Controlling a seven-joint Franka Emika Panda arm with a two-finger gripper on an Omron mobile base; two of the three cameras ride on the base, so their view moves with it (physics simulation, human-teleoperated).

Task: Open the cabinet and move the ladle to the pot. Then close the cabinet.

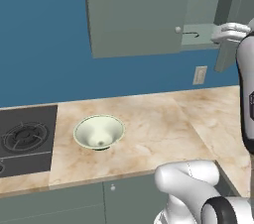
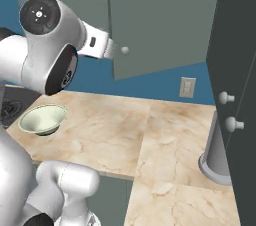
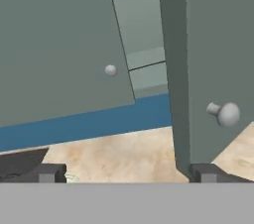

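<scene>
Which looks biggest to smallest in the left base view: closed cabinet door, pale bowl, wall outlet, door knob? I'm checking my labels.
1. Closed cabinet door, by far the largest.
2. Pale green-white bowl.
3. Wall outlet.
4. Round door knob, smallest.
The bowl sits nearer the camera, so it may look larger than it really is.

No readable text, label, number or sign appears anywhere.

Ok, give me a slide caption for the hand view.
Open end effector faces the cabinet, its right door swung ajar.
</scene>
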